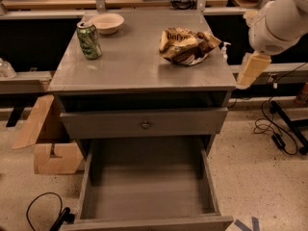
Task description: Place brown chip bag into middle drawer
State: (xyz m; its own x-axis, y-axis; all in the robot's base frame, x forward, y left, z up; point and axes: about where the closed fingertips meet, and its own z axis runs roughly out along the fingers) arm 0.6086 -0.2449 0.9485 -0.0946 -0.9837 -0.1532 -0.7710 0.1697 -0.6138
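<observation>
We see a smooth, rounded white arm (pixel 281 18) ending in a pale cream, blocky hand (pixel 251 71), just right of the grey cabinet surface (pixel 134 66).

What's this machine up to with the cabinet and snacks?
A robot arm is at a grey cabinet. Its gripper hangs beside the cabinet's right edge, apart from the brown chip bag, which lies on top near the right rear. A green can and a small bowl stand at the left rear. Below, the middle drawer is pulled open with nothing in it; the bag is not yet inside.
</observation>
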